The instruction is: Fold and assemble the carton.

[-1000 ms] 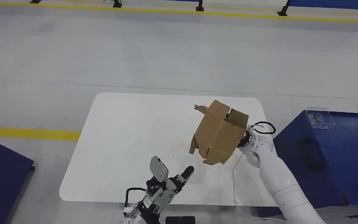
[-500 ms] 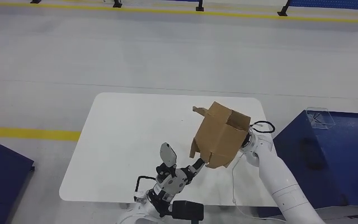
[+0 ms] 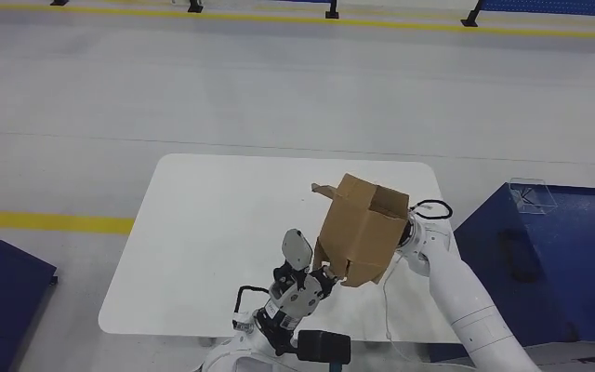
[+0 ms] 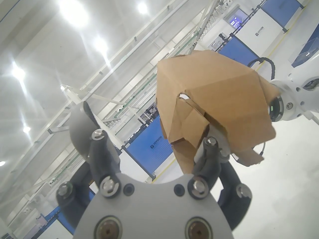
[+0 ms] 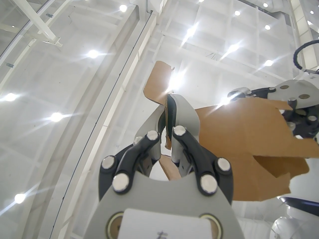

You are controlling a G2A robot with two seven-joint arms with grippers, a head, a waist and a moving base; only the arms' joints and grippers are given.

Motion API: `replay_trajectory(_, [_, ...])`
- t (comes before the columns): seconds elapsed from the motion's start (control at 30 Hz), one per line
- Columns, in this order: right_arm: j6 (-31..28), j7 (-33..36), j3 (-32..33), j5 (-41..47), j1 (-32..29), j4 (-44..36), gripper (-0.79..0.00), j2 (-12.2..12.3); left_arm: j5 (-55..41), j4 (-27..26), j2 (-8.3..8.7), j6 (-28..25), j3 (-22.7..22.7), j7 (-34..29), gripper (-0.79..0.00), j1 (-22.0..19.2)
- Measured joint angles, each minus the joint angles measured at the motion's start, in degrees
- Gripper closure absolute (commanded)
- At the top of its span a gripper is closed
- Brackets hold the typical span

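Start at the left gripper (image 3: pixel 312 263), at about 7 o'clock from the carton (image 3: pixel 363 228), with jaws spread wide and closed on nothing. In the left wrist view, note one finger (image 4: pixel 210 150) touching the folded bottom flaps (image 4: pixel 189 125) and the other finger (image 4: pixel 81 123) well apart from the cardboard. Judge the step in hand as taking hold of the carton by those bottom flaps. Use the touching finger as a pincher, not a pusher. Pinch close to a flap's fold line and in toward the box, toward 1 o'clock, rather than on a free edge likely to buckle. Go slowly, easing the jaws shut on the cardboard instead of crumpling it. Look next to the carton itself: held in the air over the 3 o'clock side of the table (image 3: pixel 204 242), tilted, open end up toward 1 o'clock, with one top flap (image 3: pixel 323 189) sticking out at 10 o'clock. Steady the carton from the far side through the right gripper (image 5: pixel 165 118), at about 4 o'clock from the carton, with jaws clamped together on a cardboard panel. Hold that pinch firm and the wrist steady, thin board being apt to slide or tear under a twist. Avoid pulling harder than a single clamp of that kind seems able to resist.
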Motion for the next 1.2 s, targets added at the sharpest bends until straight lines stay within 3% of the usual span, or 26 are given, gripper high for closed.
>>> replay_trajectory(0.03, [0.0,0.0,-0.1,0.0,0.0,0.0,0.0,0.0,0.0,0.1,-0.14,-0.1,0.1,-0.2,-0.409,-0.3])
replay_trajectory(0.2, [0.1,-0.1,-0.3,-0.3,0.3,-0.1,0.0,0.1,0.0,0.8,-0.85,-0.4,0.5,-1.1,-0.231,-1.0])
replay_trajectory(0.23, [0.1,-0.1,-0.3,-0.5,0.4,-0.1,0.0,0.1,0.0,0.8,-0.95,-0.4,0.5,-1.1,-0.142,-1.1])
replay_trajectory(0.27, [0.0,0.0,-0.3,-0.6,0.4,-0.1,0.0,0.1,0.1,0.9,-1.03,-0.4,0.4,-1.2,0.0,-1.1])
replay_trajectory(0.3, [-0.1,0.1,-0.3,-0.7,0.4,-0.1,0.0,0.2,0.2,0.9,-1.13,-0.5,0.3,-1.2,0.0,-1.1])
replay_trajectory(0.33, [-0.1,0.1,-0.4,-0.8,0.5,-0.1,-0.145,0.2,0.3,0.9,-1.19,-0.5,0.3,-1.2,0.0,-1.1])
replay_trajectory(0.37, [-0.1,0.1,-0.4,-1.1,0.5,-0.2,-0.785,0.2,0.6,0.9,-1.24,-0.6,0.2,-1.2,0.0,-1.1])
replay_trajectory(0.73, [0.5,-0.5,-0.8,-1.9,0.6,-0.3,-0.785,0.3,13.5,1.0,-1.28,3.3,-0.9,2.4,0.0,0.2])
replay_trajectory(1.2, [0.5,-0.5,-0.8,-1.9,0.6,-0.3,-0.785,0.3,13.1,1.0,-1.28,3.3,-0.9,2.4,0.0,0.2])
